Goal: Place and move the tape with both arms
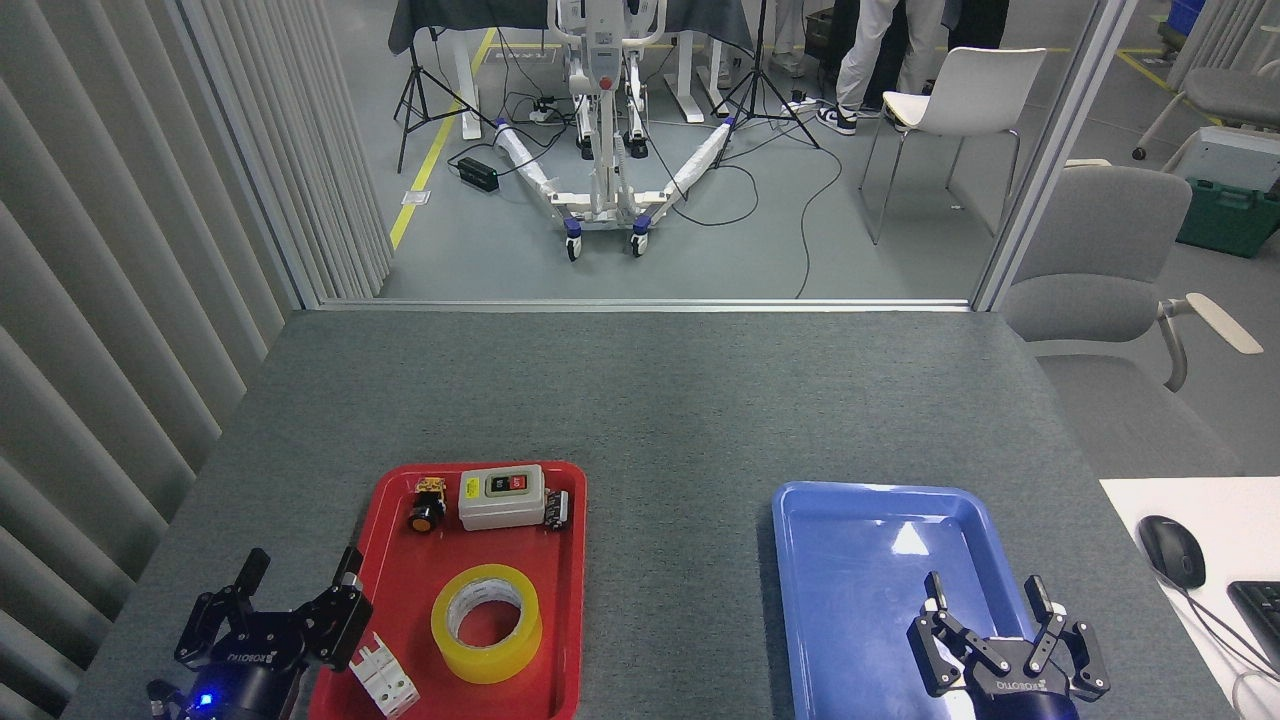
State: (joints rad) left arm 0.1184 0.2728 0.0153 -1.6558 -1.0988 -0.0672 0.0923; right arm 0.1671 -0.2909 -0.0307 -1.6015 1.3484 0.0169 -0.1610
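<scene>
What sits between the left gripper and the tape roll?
In the head view, a white breaker-like part in the red tray lies between the left gripper and the tape.

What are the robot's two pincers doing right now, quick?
Left pincer: open, holding nothing, beside the red tray.
Right pincer: open, holding nothing, over the blue tray.

The tape lies in the left tray, behind it a switch box.

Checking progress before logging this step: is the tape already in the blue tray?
No, the tape lies flat in the red tray, while the blue tray holds nothing but the right claw hovering over it.
</scene>
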